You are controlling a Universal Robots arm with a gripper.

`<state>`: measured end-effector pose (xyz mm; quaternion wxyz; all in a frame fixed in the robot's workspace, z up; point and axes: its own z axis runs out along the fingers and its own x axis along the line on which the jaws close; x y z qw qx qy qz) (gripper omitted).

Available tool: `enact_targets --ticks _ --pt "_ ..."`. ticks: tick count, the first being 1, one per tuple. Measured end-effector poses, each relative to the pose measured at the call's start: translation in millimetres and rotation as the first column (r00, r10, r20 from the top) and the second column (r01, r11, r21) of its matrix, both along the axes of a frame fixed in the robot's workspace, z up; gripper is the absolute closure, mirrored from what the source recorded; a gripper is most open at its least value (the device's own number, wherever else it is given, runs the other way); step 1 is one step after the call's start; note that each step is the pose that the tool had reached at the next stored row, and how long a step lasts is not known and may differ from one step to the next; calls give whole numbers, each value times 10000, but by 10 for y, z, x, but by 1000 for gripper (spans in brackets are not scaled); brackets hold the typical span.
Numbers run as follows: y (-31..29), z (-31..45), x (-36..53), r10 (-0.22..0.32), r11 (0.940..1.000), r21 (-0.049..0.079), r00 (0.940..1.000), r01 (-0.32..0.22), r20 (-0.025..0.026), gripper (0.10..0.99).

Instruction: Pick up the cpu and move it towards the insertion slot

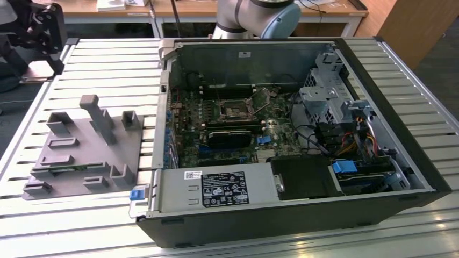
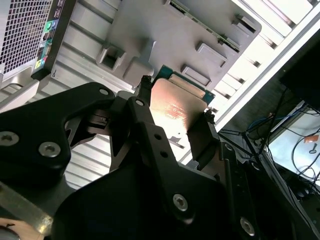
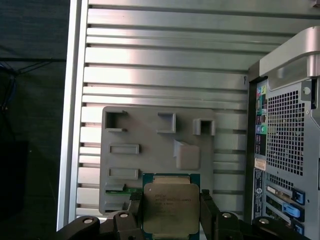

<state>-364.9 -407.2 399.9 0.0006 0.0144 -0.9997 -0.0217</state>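
The cpu point(image 3: 167, 206), a flat square chip with a silver metal top and a green rim, sits between my two black fingers in both wrist views. My gripper point(image 3: 170, 216) is shut on the cpu point(image 2: 176, 106) by two opposite edges, and the gripper point(image 2: 174, 114) holds it high above the grey fixture plate point(image 3: 150, 145). The insertion slot point(image 1: 235, 110) is a square black socket with a thin metal frame, on the motherboard inside the open computer case, toward the case's far wall.
The open computer case point(image 1: 287, 215) fills the exterior view's right and middle; its perforated rear panel point(image 3: 285, 150) stands beside the fixture plate point(image 1: 79, 150). The plate carries raised grey blocks and a tall post point(image 1: 97, 115). Everything rests on a slatted metal table point(image 3: 165, 55).
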Motion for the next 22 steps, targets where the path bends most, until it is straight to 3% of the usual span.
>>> enact_targets --ticks 22 --pt "0 0 166 0 10000 0 10000 0 0 545"
